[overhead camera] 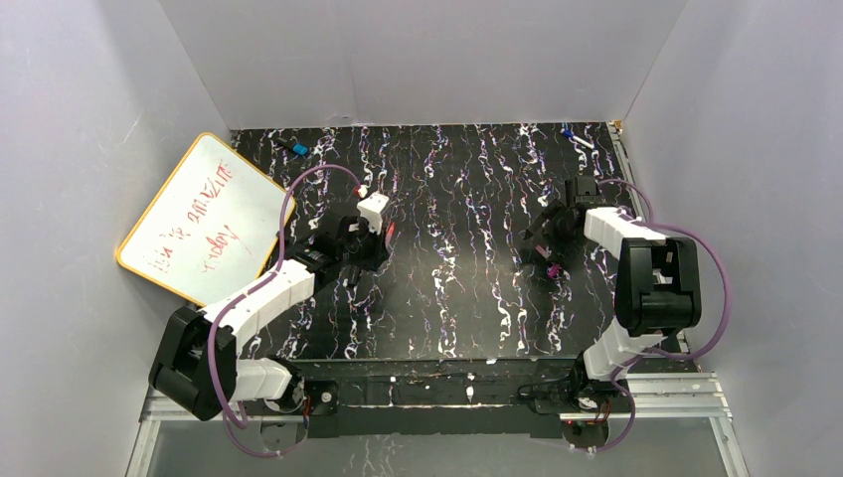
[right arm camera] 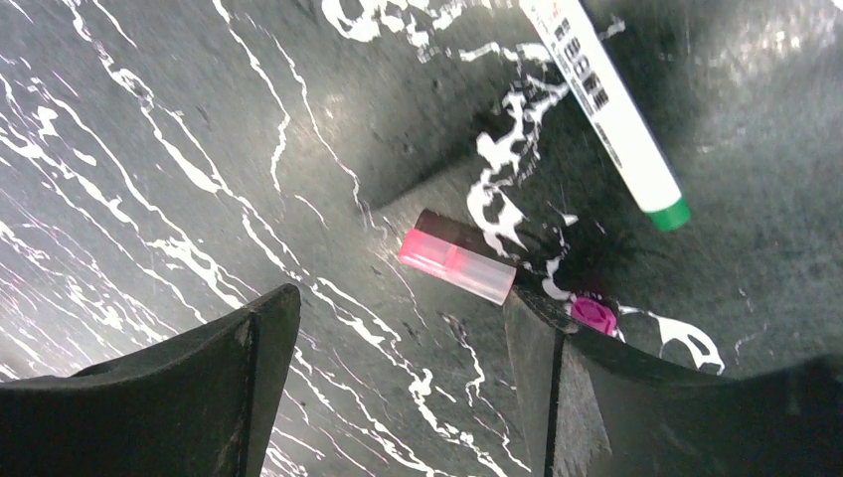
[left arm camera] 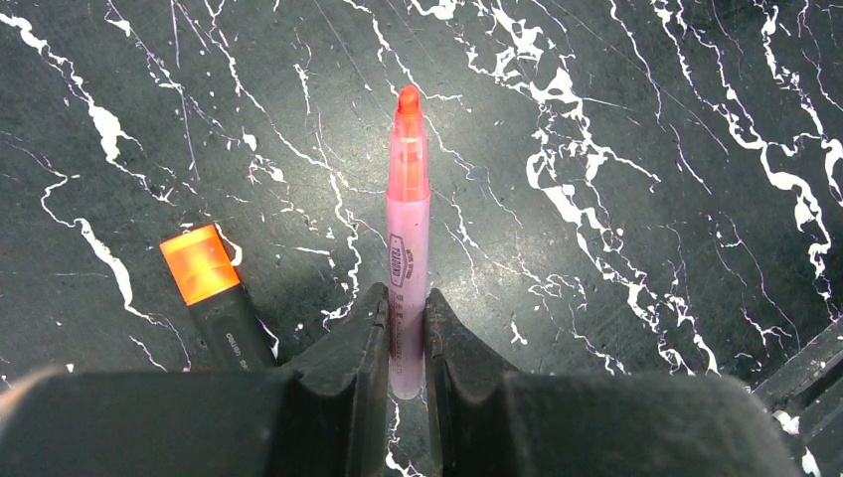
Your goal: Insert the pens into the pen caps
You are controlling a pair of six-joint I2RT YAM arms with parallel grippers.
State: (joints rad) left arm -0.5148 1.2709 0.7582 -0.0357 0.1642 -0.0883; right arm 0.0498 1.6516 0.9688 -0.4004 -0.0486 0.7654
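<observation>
My left gripper (left arm camera: 406,298) is shut on the rear end of a pale pink pen (left arm camera: 409,229) with a translucent red-orange front and tip, which points straight away from the fingers. A black pen with an orange end (left arm camera: 202,266) lies just left of the fingers. In the top view the left gripper (overhead camera: 376,235) is left of centre. My right gripper (right arm camera: 400,303) is open over the table, at centre right in the top view (overhead camera: 545,238). A magenta-and-clear pen cap (right arm camera: 457,260) lies just beyond its right finger. A small magenta cap (right arm camera: 593,314) sits beside that finger and shows in the top view (overhead camera: 552,269).
A white marker with a green end (right arm camera: 611,109) lies beyond the caps. A yellow-framed whiteboard (overhead camera: 199,219) leans at the left. Small blue items lie at the back left (overhead camera: 299,148) and back right (overhead camera: 572,133). White walls enclose the table.
</observation>
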